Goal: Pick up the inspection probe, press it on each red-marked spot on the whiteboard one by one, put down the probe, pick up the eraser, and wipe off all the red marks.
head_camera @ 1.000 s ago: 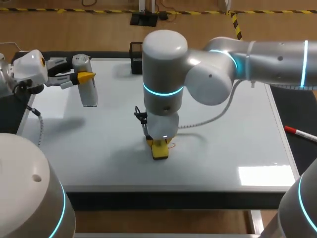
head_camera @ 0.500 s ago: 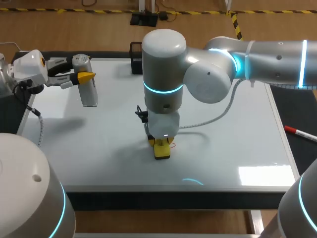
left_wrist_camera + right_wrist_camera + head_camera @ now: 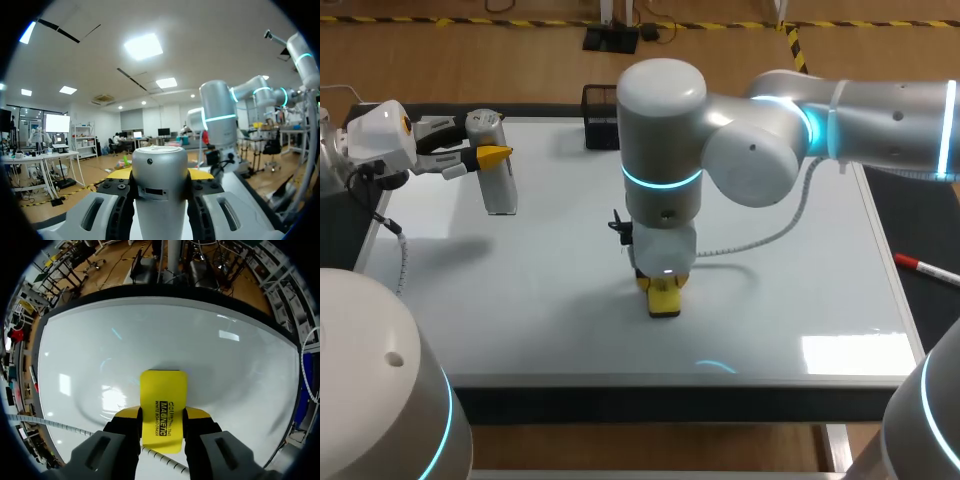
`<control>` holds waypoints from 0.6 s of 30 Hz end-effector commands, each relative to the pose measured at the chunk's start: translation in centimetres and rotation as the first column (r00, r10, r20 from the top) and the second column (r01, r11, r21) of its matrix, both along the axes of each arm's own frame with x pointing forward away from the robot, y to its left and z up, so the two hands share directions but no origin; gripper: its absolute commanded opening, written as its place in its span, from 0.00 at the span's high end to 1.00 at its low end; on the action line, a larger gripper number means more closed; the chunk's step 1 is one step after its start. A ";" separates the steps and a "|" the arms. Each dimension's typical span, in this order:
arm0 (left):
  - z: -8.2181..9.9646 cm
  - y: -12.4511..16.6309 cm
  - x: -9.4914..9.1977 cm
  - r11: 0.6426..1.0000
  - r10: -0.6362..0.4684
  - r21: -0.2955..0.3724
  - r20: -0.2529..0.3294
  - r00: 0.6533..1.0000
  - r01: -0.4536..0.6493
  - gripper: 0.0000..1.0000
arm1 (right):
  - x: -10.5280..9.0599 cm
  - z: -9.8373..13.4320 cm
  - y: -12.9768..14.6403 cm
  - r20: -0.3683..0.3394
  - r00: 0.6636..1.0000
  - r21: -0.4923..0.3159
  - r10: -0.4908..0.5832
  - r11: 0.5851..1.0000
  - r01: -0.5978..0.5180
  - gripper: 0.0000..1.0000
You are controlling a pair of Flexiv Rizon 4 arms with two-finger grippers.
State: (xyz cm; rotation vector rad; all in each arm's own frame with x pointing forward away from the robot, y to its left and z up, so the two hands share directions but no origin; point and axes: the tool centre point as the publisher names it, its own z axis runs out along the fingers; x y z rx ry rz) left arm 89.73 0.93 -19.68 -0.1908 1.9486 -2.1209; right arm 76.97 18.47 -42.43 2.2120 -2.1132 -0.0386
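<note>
Clamping the eraser (image 3: 162, 390), right pincer (image 3: 162, 414) sits well inside the whiteboard (image 3: 800, 290) edges; left pincer (image 3: 160, 175) grips the probe (image 3: 160, 205).

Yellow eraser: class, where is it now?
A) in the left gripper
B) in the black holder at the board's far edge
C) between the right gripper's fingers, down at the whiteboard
C: the right gripper clamps the yellow eraser from both sides, low over the whiteboard.
</note>
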 end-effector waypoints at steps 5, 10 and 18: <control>0.1 0.0 -0.1 1.000 0.002 0.001 0.001 1.000 -0.002 1.00 | 0.0 0.1 -2.4 0.015 1.000 -0.003 -0.019 1.000 0.019 1.00; 0.1 0.0 -0.1 1.000 0.002 0.001 0.001 1.000 -0.002 1.00 | 0.0 0.4 -2.6 0.020 1.000 -0.007 -0.022 1.000 0.023 1.00; 0.1 0.0 -0.1 1.000 0.002 0.001 0.001 1.000 -0.002 1.00 | 0.8 2.1 -3.1 0.034 0.999 0.009 -0.022 1.000 0.021 1.00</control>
